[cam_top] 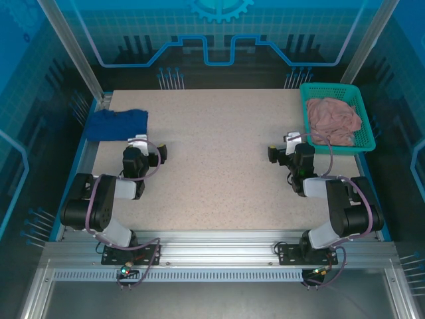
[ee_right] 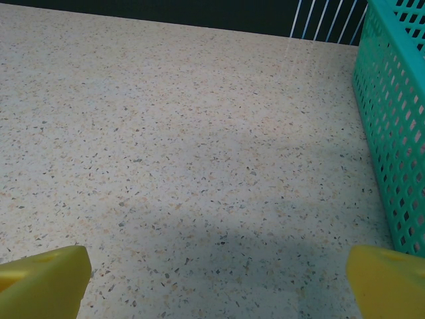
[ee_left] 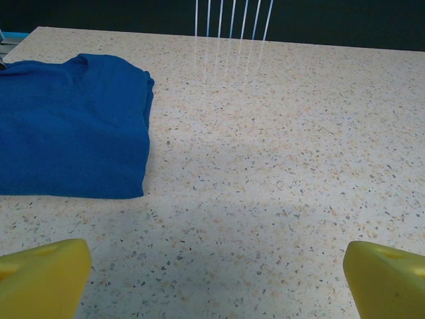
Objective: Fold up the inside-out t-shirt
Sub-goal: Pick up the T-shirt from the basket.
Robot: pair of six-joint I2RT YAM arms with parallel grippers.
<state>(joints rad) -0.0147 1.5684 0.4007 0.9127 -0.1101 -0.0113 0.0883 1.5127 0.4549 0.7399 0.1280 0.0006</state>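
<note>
**Fold not started — shirt in basket**

Your inside-out t-shirt (cam_top: 332, 119) sits crumpled in the teal basket (cam_top: 330, 86), far right on the table (cam_top: 212, 173). All of it is left: lift out, spread, fold. The left jaws and right jaws are spread wide, empty. The dark blue cloth (cam_top: 118, 124) lies far left, off the middle — the basket wall crowds your right arm.
</note>
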